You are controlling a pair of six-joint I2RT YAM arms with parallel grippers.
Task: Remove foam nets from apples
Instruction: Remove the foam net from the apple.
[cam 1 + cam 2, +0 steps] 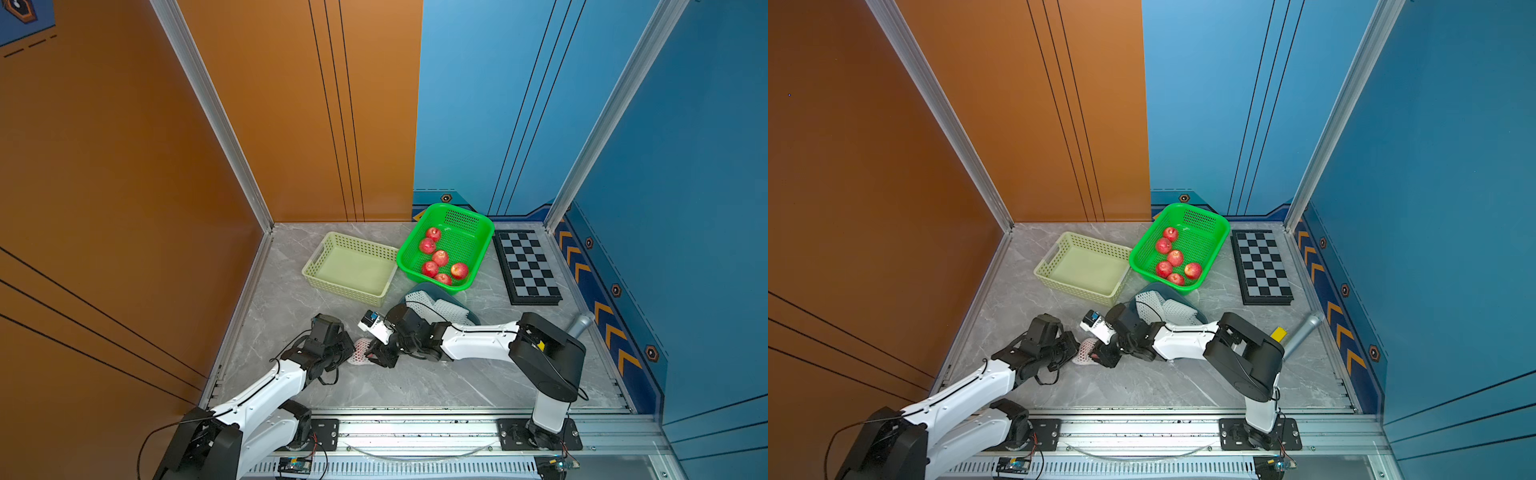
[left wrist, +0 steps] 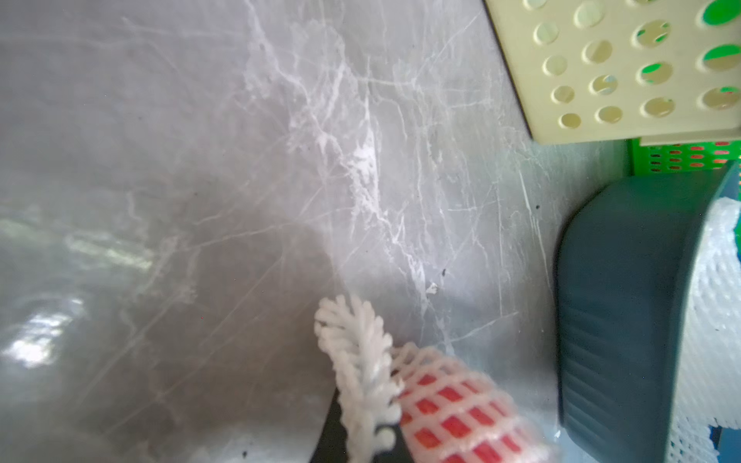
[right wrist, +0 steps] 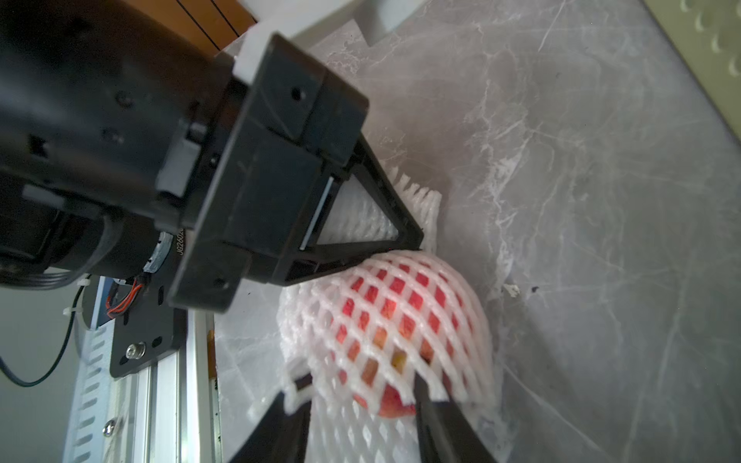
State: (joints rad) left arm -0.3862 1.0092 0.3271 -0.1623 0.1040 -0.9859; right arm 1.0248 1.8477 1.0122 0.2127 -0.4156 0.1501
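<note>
Right wrist view: left claw (image 3: pixel 417 240) pinches the foam net (image 3: pixel 401 312) tail tight as anchor on the desk (image 3: pixel 581 200); right claw (image 3: pixel 357 385) stands parted astride the apple (image 3: pixel 395 403), likely to draw it out.

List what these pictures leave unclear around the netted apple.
Netted apple: both top views, mostly covered by the left hand and right hand.
Right hand's fingers: right wrist view, cut by the frame edge and blurred; contact with the foam net unclear.
Dark bin: top views, right arm covers part; its loose nets cannot be counted.
</note>
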